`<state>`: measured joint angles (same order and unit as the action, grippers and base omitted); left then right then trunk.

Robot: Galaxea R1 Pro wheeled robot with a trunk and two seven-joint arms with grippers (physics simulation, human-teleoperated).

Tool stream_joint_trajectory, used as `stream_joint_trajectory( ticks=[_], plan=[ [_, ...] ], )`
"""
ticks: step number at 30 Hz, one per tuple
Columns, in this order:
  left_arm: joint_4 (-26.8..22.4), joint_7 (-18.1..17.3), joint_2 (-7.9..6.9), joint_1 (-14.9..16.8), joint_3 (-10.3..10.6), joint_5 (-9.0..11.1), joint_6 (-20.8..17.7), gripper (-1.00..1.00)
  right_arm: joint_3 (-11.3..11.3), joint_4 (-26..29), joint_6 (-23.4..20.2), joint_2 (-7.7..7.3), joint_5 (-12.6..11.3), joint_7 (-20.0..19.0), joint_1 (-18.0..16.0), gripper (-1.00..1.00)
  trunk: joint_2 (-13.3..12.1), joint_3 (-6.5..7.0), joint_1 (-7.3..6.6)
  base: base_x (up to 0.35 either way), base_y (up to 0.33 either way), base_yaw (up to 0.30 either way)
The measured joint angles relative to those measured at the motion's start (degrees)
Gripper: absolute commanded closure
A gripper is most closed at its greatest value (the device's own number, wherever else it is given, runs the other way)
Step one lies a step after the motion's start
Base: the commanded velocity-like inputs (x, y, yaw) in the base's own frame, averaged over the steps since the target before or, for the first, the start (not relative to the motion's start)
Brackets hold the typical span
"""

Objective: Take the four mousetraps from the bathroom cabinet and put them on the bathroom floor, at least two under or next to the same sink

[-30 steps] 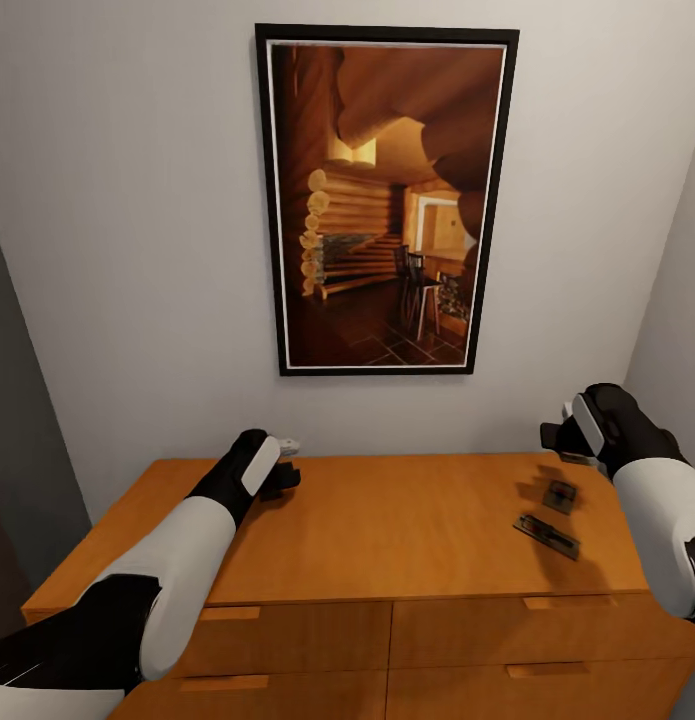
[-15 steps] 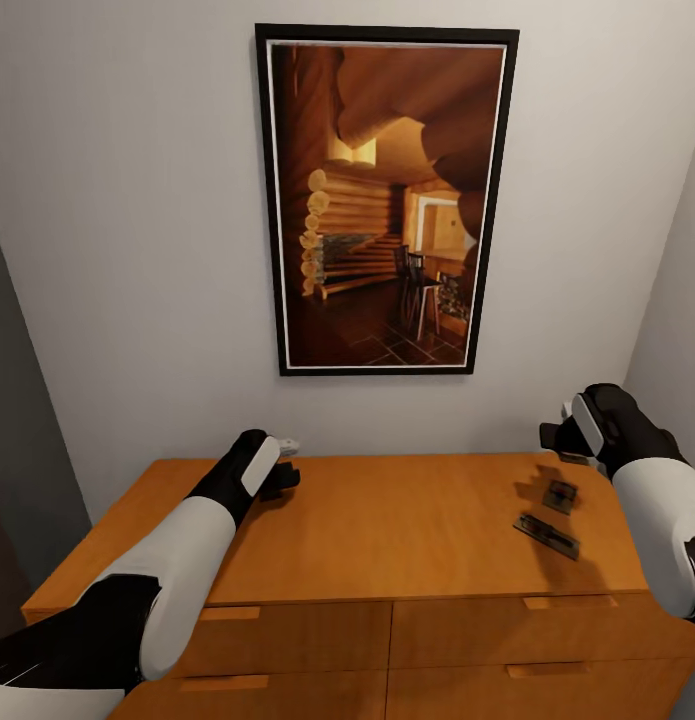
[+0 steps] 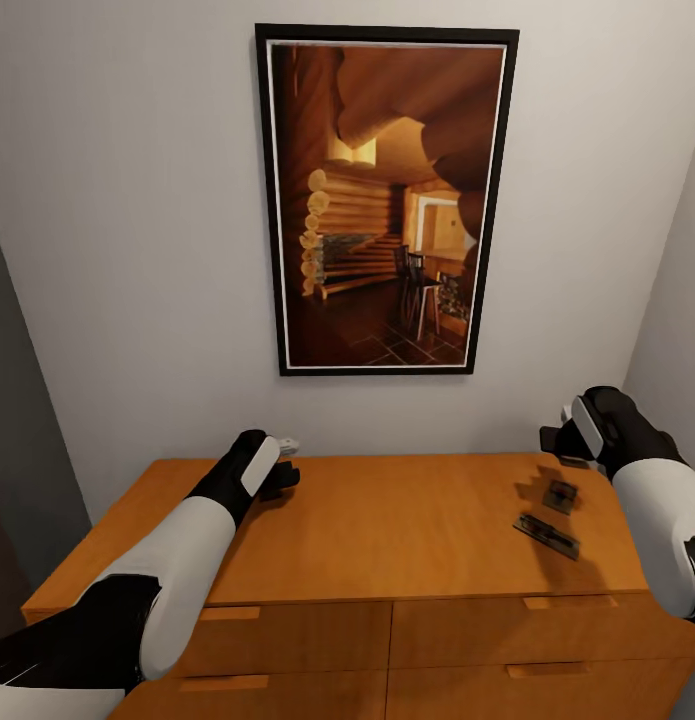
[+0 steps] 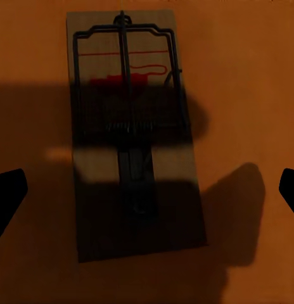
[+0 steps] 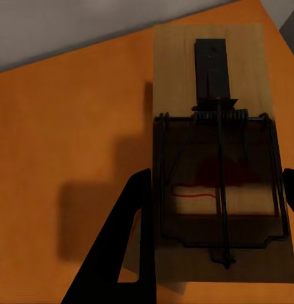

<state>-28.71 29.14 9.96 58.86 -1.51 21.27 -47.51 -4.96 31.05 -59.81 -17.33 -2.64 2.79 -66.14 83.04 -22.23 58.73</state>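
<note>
On the flat top of the orange-brown cabinet (image 3: 387,530), two mousetraps (image 3: 547,535) lie near its right edge as thin tan boards with dark wire, one long axis running diagonally toward the front right corner, the smaller-looking one (image 3: 560,495) just behind it; no writing can be read on any of them. The left gripper (image 4: 147,190) hangs over a third trap (image 4: 131,126) near the back edge, fingers spread wide to either side, the red-spotted wire end farthest from the wrist. The right gripper (image 5: 213,228) straddles a fourth (image 5: 217,152) by the back right corner, its fingers flanking the long sides, red end nearest; whether they grip cannot be told.
</note>
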Motion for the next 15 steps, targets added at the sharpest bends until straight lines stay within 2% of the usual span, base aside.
stream_joint_trajectory(
  ticks=[15],
  plan=[
    [0.1,0.0,0.00,0.0,-0.1,0.1,0.0,-1.00,0.0,-0.1,0.0,0.00,-0.1,0.0,0.0,1.00,0.0,0.00,0.00,0.000,0.000,0.000]
  ],
)
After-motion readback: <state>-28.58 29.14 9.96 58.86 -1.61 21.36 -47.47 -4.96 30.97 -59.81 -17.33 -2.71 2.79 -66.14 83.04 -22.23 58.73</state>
